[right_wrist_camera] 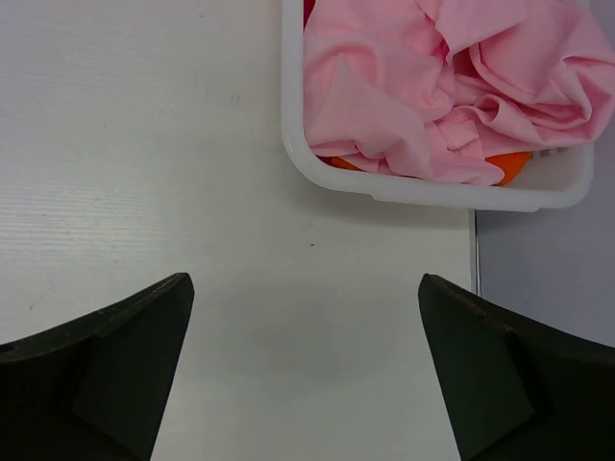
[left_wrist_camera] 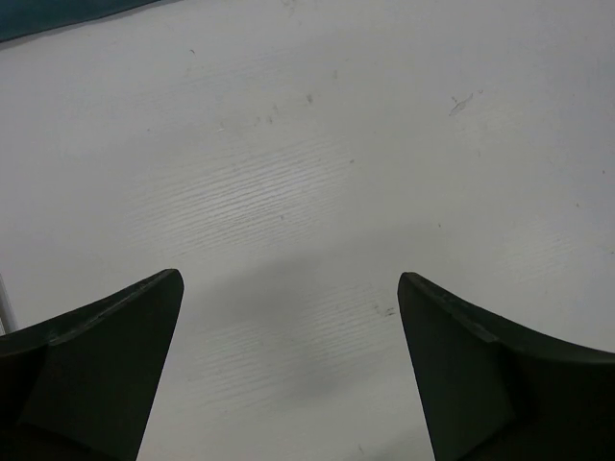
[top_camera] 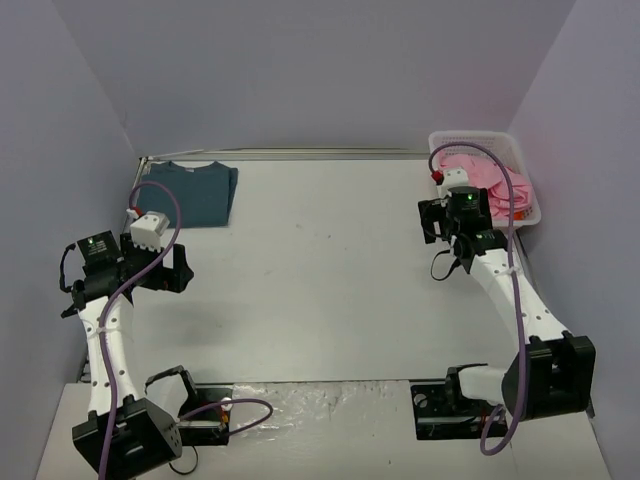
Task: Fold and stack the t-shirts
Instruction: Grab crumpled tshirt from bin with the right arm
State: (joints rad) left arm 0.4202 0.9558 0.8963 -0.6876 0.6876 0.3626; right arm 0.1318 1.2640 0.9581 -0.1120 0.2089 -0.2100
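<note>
A dark teal-blue t-shirt (top_camera: 190, 192) lies folded flat at the table's far left; only a sliver of it (left_wrist_camera: 58, 14) shows in the left wrist view. A light pink t-shirt (top_camera: 498, 180) (right_wrist_camera: 432, 86) sits crumpled in the white basket (top_camera: 470, 137) at the far right. Bits of an orange t-shirt (right_wrist_camera: 509, 165) peek out under it. My left gripper (top_camera: 165, 272) (left_wrist_camera: 288, 279) hangs open over bare table, nearer than the teal shirt. My right gripper (top_camera: 440, 225) (right_wrist_camera: 306, 279) is open and empty just short of the basket's near rim (right_wrist_camera: 432, 190).
Grey walls close in the white table (top_camera: 330, 270) at the back and on both sides. The table's right edge (right_wrist_camera: 474, 259) runs just beside the basket. Both arm bases and their purple cables stand at the near edge.
</note>
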